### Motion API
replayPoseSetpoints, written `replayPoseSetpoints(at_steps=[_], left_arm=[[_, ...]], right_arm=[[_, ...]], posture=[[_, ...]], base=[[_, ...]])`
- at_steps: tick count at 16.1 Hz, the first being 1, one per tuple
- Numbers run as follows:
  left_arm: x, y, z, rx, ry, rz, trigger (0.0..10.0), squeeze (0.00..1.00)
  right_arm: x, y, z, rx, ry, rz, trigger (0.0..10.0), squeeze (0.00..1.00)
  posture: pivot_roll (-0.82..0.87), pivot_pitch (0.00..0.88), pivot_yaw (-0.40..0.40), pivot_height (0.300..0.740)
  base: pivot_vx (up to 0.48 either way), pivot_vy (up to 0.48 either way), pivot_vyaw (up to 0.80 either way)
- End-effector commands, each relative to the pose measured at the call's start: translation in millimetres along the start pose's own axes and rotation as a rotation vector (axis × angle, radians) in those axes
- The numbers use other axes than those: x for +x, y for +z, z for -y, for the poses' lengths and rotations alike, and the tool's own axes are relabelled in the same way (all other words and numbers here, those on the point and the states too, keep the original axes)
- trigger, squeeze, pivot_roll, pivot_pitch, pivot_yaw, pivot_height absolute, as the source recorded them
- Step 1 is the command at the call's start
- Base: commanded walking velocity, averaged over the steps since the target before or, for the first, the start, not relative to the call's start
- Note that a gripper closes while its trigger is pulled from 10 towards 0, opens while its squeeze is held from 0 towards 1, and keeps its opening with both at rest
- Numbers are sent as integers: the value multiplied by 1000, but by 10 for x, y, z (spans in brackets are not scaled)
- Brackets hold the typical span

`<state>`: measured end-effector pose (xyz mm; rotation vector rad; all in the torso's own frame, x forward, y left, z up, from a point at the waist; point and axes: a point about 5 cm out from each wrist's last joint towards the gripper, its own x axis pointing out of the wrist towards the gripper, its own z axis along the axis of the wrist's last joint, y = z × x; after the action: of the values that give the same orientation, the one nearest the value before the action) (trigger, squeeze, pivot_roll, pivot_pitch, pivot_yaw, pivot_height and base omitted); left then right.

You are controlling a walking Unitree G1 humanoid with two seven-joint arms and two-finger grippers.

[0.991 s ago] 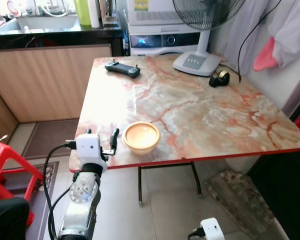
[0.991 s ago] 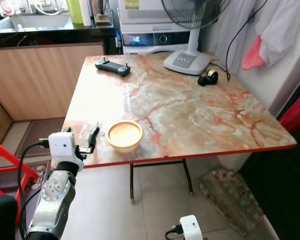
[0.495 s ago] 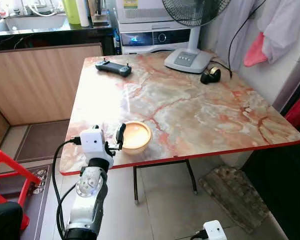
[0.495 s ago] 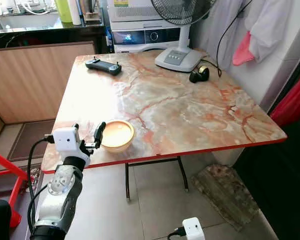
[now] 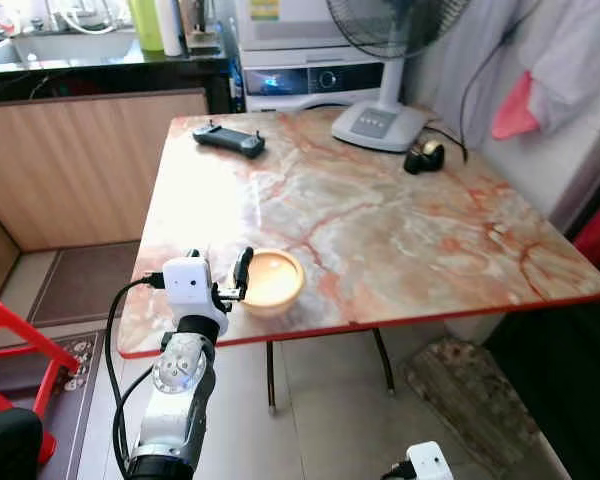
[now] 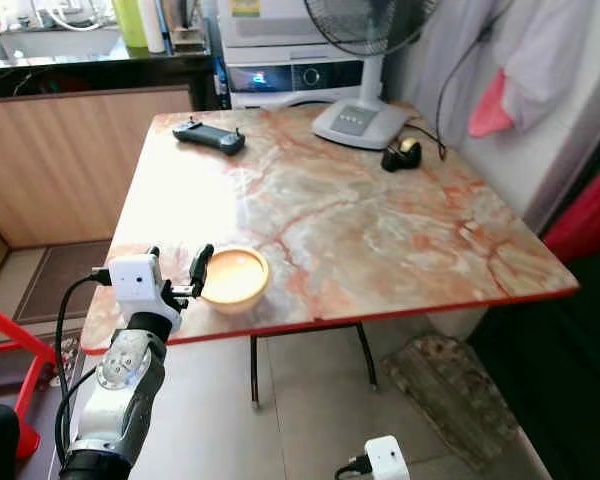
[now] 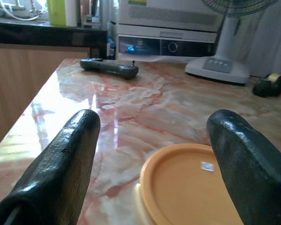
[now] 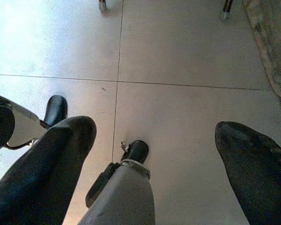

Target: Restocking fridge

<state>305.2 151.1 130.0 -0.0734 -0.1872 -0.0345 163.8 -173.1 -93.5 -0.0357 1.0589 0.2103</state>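
A shallow round container with an orange lid [image 5: 272, 280] sits near the front left edge of the marble table [image 5: 400, 230]. My left gripper [image 5: 220, 270] is open above table height just left of it. One finger [image 5: 242, 268] stands close beside the container's rim. In the left wrist view the orange lid [image 7: 192, 187] lies low between the two spread fingers [image 7: 65, 159], nearer the far one. My right gripper [image 8: 154, 136] hangs open over the tiled floor.
A black controller [image 5: 229, 139], a fan base [image 5: 378, 125] and a tape dispenser [image 5: 423, 157] stand on the table's far half. A red stool [image 5: 10, 340] is at my left. A mat [image 5: 470, 390] lies under the table's right side, and a wooden counter front [image 5: 90, 160] stands behind.
My left gripper has moved forward and right until its finger is next to the container; it is still moving. The camera has shifted slightly.
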Motion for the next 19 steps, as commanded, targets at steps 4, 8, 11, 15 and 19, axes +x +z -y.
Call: replayPoseSetpoints(at_steps=[4,8,11,15,19], left_arm=[[6,-7,2,26,-11,-9,10000,0],[6,18,1,32,-3,9,10000,0],[-37,16,-12,31,12,11,10000,0],[-138,17,-68,27,89,7,10000,0],[-244,-82,-239,-91,138,-65,10000,290]], right_arm=[[3,4,-7,13,-1,-2,10000,0],[4,4,-9,12,0,-1,10000,0],[4,6,-10,13,0,1,10000,0],[5,8,-13,15,-1,3,10000,0],[7,18,-17,10,2,3,10000,0]], posture=[[40,0,-24,740],[45,0,-28,740],[47,0,-30,740],[49,0,-29,740],[70,0,-39,740]], base=[[299,0,0],[73,0,0],[0,0,0],[0,0,0],[0,0,0]])
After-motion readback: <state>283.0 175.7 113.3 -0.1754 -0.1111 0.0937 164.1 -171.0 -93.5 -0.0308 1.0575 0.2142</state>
